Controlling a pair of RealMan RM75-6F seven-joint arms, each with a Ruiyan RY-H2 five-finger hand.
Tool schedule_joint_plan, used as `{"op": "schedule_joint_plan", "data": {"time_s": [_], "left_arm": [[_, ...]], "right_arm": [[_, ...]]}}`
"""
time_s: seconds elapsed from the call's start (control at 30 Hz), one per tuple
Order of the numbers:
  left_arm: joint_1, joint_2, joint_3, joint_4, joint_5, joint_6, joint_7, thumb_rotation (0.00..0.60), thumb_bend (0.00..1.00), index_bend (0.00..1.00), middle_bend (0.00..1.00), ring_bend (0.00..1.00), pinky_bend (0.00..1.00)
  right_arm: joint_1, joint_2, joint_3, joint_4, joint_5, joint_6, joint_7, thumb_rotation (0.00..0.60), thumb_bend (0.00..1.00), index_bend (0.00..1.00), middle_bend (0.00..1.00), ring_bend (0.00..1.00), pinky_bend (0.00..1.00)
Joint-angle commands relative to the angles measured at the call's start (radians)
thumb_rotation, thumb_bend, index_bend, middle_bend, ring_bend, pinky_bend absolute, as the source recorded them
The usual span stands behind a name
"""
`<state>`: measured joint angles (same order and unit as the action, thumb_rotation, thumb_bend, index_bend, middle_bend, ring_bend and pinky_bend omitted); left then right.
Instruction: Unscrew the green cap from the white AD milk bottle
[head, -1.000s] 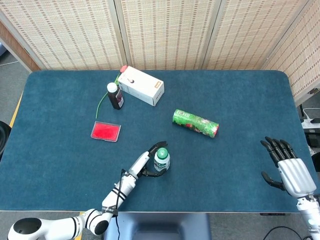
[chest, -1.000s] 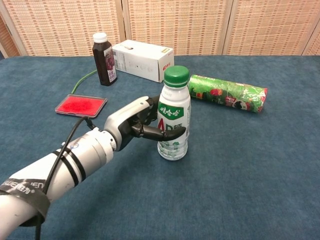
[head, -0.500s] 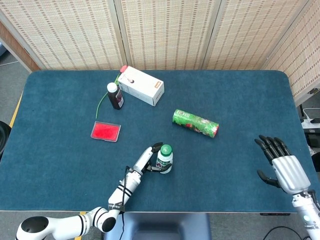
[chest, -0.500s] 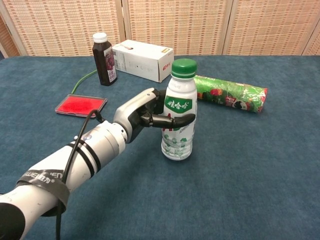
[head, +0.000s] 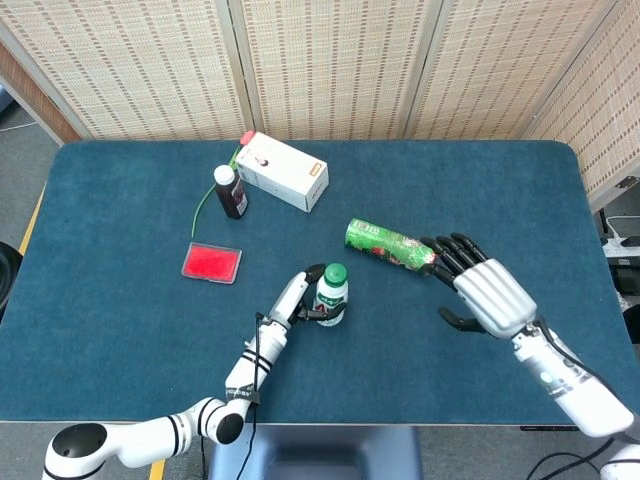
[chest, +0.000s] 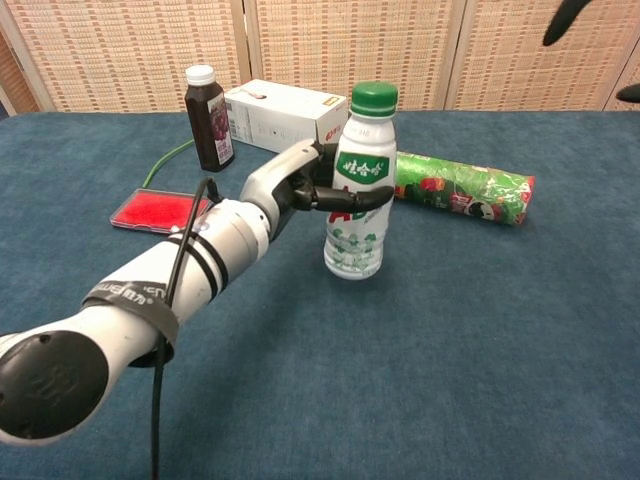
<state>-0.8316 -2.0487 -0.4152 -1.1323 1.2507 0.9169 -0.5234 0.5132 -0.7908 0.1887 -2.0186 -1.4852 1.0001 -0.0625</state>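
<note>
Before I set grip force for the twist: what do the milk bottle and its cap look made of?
The AD milk bottle looks like opaque white plastic with a smooth, faintly glossy printed sleeve. Its green cap looks like matte moulded plastic; ribbing is too small to tell. The left hand holds the bottle mid-body.

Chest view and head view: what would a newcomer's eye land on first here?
The white AD milk bottle at table centre, upright, green cap on, gripped around its middle by the left hand. Next, the right hand, open with fingers spread, hovering right of the bottle near the green roll lying on its side.
</note>
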Motion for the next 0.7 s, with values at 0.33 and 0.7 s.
{"op": "schedule_joint_plan", "data": {"time_s": [0.33,0.7], "left_arm": [[-0.019,0.019,-0.009,-0.038,-0.013,0.032,0.065,0.600,0.68,0.80,0.85,0.42,0.13],[-0.013,-0.026,0.039,0.031,0.017,0.068,0.047,0.600,0.68,0.81,0.85,0.45,0.16]], "right_arm": [[0.212,-0.094,0.062,-0.047,0.355,-0.168,-0.277,0.600,0.27,0.27,0.00,0.00,0.00],[0.288,-0.164,0.018,-0.064,0.491,-0.140,-0.418,0.600,0.27,0.27,0.00,0.00,0.00]]}}
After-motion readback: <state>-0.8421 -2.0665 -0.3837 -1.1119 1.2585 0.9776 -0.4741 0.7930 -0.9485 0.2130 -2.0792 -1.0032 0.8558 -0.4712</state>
